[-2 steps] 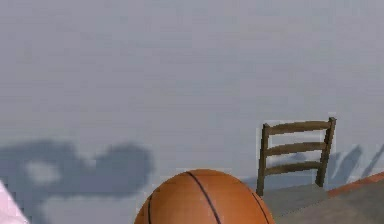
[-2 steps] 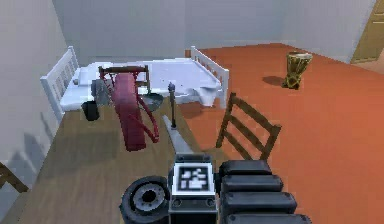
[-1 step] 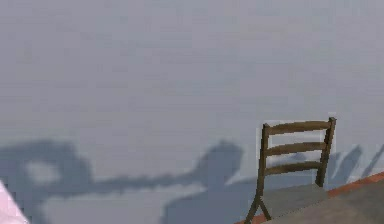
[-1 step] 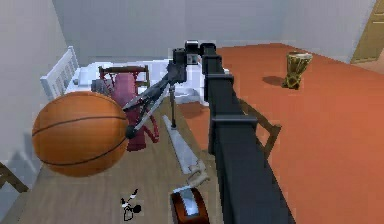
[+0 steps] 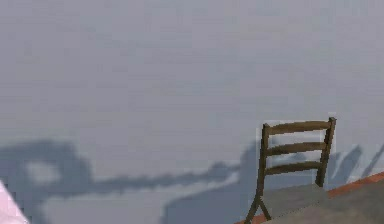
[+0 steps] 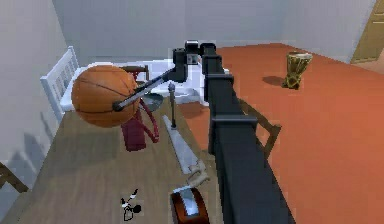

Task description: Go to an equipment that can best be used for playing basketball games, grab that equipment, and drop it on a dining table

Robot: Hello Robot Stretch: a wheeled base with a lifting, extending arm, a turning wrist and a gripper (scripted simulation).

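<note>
So, landmark: the dining table (image 6: 70, 175), a brown wooden top; its corner also shows low in the forward view's right.
Task's thing: one basketball (image 6: 100, 95), orange with dark seams, over the dining table's far end, at the gripper's fingers.
Gripper (image 6: 125, 102): its thin fingers lie across the basketball. How they stand cannot be told, nor whether the ball hangs clear of the dining table or rests on it, so I cannot tell whether it holds anything.
Arm (image 6: 238, 150): a dark bar along the dining table's right edge.
Edges: a grey wall (image 5: 150, 80) stands close past the dining table in the forward view.
Open room: a wide orange floor (image 6: 330, 130) lies right of the dining table.
Furniture: one white bed past the dining table's far end; one wooden chair (image 5: 295, 155) at its corner.
On the dining table, one each: a red thing (image 6: 140, 132) just beside the basketball, a long pale object (image 6: 185, 155), a small black-and-white thing (image 6: 130, 208), a red-brown box (image 6: 188, 205) at the near edge.
Off the dining table: one drum-shaped thing (image 6: 297, 70), well apart on the floor.
Writing: too small to tell.
</note>
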